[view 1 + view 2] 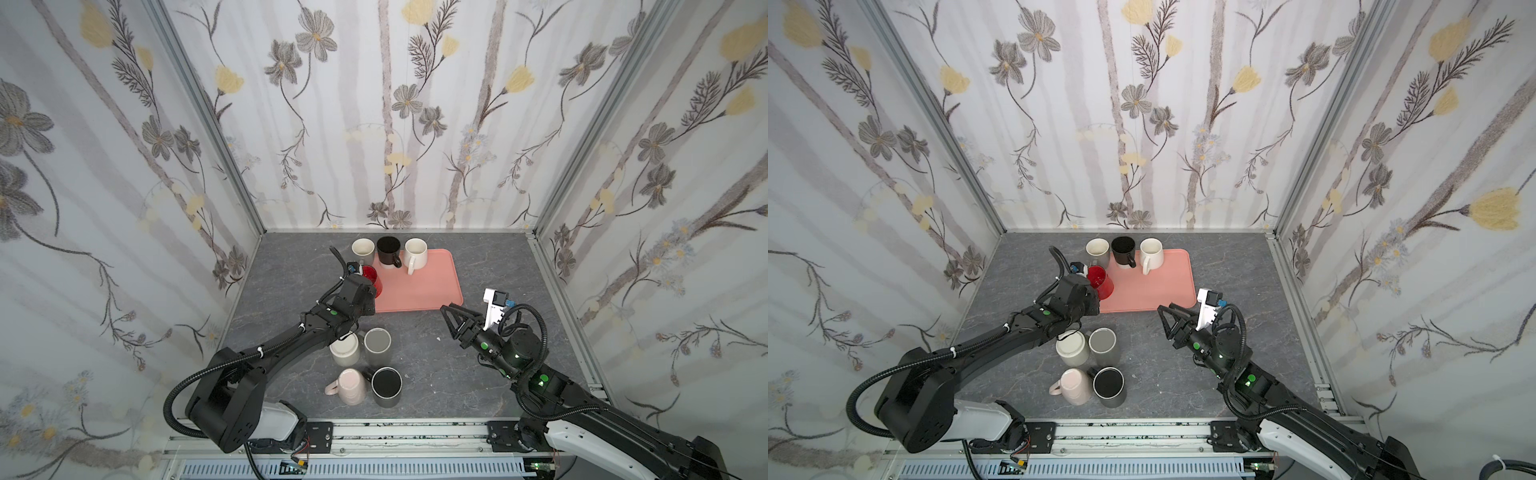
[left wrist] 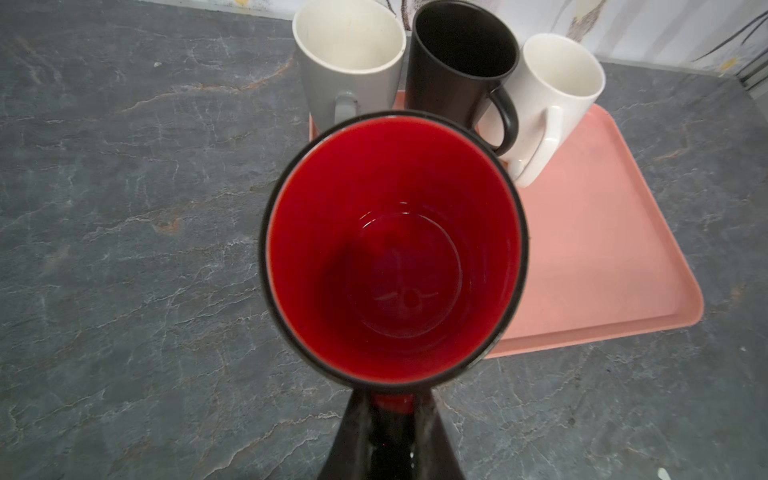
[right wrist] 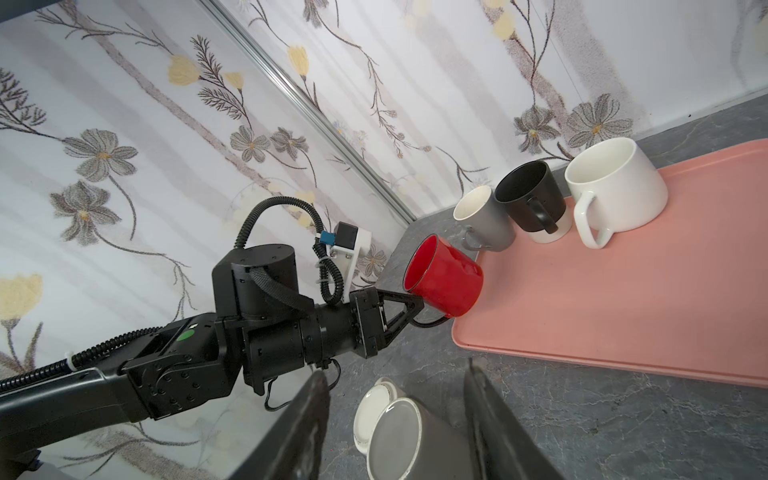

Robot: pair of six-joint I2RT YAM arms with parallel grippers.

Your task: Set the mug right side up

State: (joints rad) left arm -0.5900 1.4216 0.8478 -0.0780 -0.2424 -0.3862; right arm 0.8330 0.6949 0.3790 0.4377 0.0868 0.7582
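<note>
My left hand [image 3: 411,309] is clamped on the handle of the red mug [image 3: 444,282]. The mug hangs tilted just beyond my fingertips, mouth turned back toward my wrist. Its base is at the nearest corner of the pink tray [image 3: 623,332]; I cannot tell whether they touch. I judge it glazed ceramic: stiff, weighty, slick, easily chipped. Held by the handle alone it may swing, so it wants a slow set-down. My right hand [image 1: 449,318] stands apart and empty, well off to the side.

The black left arm [image 1: 291,344] and right arm [image 1: 515,353] carry ribbed cable hoses [image 3: 41,372], round green stickers [image 1: 332,311] on their joints, white camera brackets [image 1: 492,309] with blue connectors [image 1: 509,304] and white shells [image 1: 278,419] near the bases; the right end effector [image 3: 395,368] has black triangular-braced fingers [image 3: 305,424].
</note>
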